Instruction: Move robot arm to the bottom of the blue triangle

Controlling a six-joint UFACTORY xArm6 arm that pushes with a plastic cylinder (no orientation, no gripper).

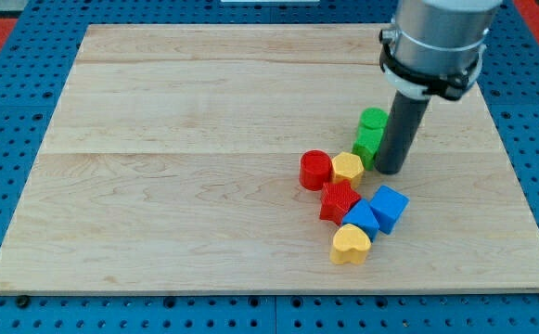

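Note:
The blue triangle [360, 219] lies low in the block cluster, right of the board's centre. It touches the red star [339, 200] on its left, the blue cube [389, 207] on its right and the yellow heart [351, 244] below. My tip [389, 171] rests on the board above the blue cube, up and to the right of the blue triangle, beside the green block [371, 135].
A red cylinder [315, 170] and a yellow hexagon [348, 168] sit just left of my tip. The wooden board [158, 186] ends at a blue pegboard surround [9, 315]. The arm's grey body [436, 42] hangs over the board's upper right.

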